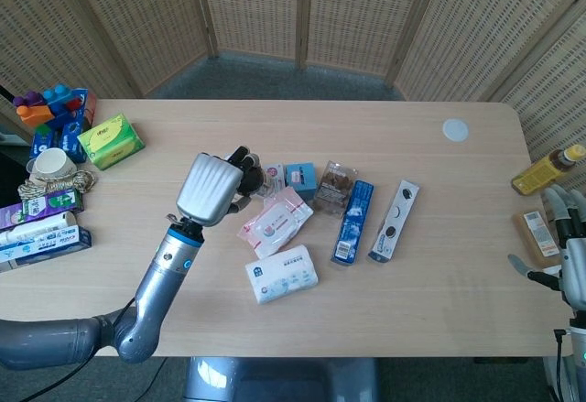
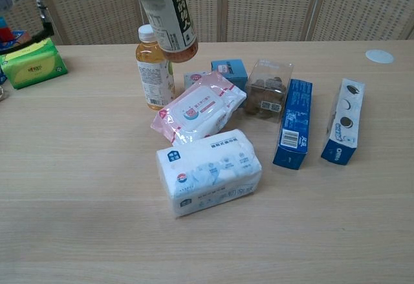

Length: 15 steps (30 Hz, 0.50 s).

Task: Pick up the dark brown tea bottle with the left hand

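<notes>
The dark brown tea bottle (image 2: 169, 15) hangs in the air above the table, tilted, its white label with dark characters facing the chest view. My left hand (image 1: 212, 188) grips its upper part, and in the head view the hand covers most of the bottle. The bottle's cap and neck run out of the chest view's top edge. Below it a pale yellow tea bottle (image 2: 154, 68) stands upright on the table. My right hand (image 1: 569, 254) rests at the table's far right edge, fingers apart and holding nothing.
Under the lifted bottle lie a pink wipes pack (image 2: 197, 111), a white tissue pack (image 2: 210, 171), a clear cookie box (image 2: 266, 90), a blue box (image 2: 294, 125) and an Oreo box (image 2: 346, 121). A green tissue box (image 2: 29, 66) is at far left. An amber bottle (image 1: 548, 171) lies near my right hand.
</notes>
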### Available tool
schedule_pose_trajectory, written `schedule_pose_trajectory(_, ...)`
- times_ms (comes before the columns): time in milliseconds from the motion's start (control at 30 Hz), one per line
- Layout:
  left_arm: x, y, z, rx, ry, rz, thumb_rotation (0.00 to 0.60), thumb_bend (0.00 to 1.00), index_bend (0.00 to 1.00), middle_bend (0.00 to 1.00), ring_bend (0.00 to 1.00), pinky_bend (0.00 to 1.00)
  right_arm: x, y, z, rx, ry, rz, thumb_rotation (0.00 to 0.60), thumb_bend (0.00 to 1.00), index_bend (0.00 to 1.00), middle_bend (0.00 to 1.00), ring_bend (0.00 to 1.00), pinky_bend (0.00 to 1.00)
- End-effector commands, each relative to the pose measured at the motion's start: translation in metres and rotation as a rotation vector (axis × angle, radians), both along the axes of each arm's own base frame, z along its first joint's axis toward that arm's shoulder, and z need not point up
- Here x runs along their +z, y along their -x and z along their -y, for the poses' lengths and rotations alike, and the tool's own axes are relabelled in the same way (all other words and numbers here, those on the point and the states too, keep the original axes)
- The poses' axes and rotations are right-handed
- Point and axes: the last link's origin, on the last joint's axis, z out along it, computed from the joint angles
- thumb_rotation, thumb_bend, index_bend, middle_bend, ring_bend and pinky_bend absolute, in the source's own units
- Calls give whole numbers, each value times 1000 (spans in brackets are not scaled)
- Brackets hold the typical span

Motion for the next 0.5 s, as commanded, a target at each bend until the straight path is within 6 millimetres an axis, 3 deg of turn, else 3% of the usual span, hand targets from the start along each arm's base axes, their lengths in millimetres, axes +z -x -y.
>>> schedule_pose_trajectory(33,18,-12,3,-16,-40,1,600,0,783,944,929,1000,0,0,0,-1,0,0,600,0,0,0,0,0)
schedule_pose_trajectory(500,42,-24,11,-32,-72,4,600,0,783,944,928,1000,0,-2,-2,7,-1,1,600,0,0,0,0,0)
